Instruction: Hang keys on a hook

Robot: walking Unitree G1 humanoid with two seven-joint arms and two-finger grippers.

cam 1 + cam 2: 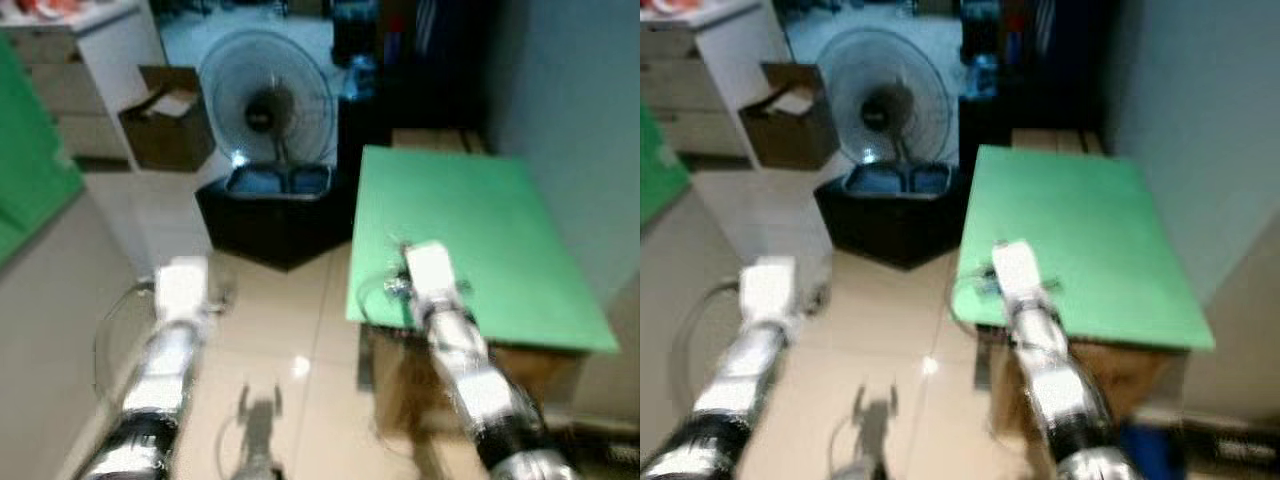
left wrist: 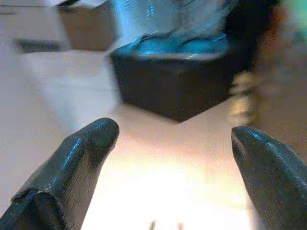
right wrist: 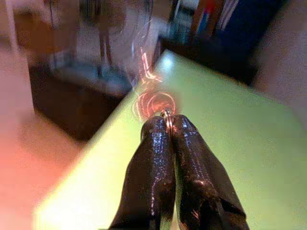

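Behind the flat green surface point(image 1: 480, 230) at centre right, no hook is visible, so the right end effector point(image 3: 169, 125), pinched on the blurred metal key ring point(image 3: 152, 102), must carry it onward; left end effector point(image 2: 175, 139) gapes wide.

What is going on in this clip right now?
The right gripper is pinched shut on a key ring, held over the near corner of a green table. The left gripper is open and idle above the tiled floor. A standing fan rises behind a dark box, with a cardboard box beside it. The pictures are blurred, and I cannot make out a hook, so the keys are not yet hung.
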